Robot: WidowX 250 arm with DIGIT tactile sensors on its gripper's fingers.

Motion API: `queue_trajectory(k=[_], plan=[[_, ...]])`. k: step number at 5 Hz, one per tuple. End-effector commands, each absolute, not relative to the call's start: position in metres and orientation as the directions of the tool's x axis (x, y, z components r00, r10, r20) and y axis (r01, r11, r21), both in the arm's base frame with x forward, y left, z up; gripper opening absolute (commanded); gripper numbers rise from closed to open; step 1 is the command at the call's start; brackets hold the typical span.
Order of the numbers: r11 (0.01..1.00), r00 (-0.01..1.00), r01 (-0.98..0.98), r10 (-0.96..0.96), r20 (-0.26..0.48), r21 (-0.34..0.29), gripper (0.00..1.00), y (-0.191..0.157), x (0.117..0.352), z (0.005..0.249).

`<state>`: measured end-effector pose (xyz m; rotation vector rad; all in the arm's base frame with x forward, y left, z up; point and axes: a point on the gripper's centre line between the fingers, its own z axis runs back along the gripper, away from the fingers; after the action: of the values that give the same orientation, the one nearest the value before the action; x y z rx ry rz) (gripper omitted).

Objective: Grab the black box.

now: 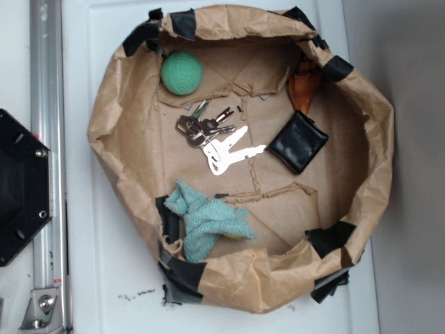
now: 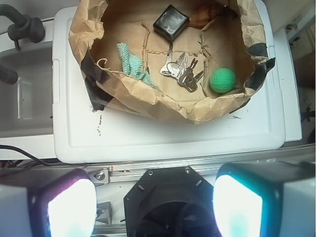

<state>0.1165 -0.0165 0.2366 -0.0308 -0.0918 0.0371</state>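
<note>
The pincer (image 2: 154, 205), fingers spread wide and holding nothing, hovered outside the paper nest (image 2: 163, 106); the black box (image 2: 171, 22) lay far ahead, near the opposite wall.

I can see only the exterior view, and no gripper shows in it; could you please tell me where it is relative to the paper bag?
Observer: The gripper is outside the bag, above the black plate at the board's edge.
Operator: Thank you. Are the jaws open?
Observer: Yes, they stand wide apart with nothing between them.
Operator: And where does the box lie from there?
Observer: In the wrist view the box is at the bag's far side, beyond the keys, with its top uncovered.
</note>
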Motion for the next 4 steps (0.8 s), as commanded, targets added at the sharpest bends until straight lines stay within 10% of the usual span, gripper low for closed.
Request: queue_trajectory(k=[1,4], plan=[[0.999,0.995,-0.036,0.038,0.091,-0.032,1.00,-0.017,0.116,0.237],[0.901,0.868,-0.429,0.431,0.249,-0.063,1.00,0.024,0.257,0.128]])
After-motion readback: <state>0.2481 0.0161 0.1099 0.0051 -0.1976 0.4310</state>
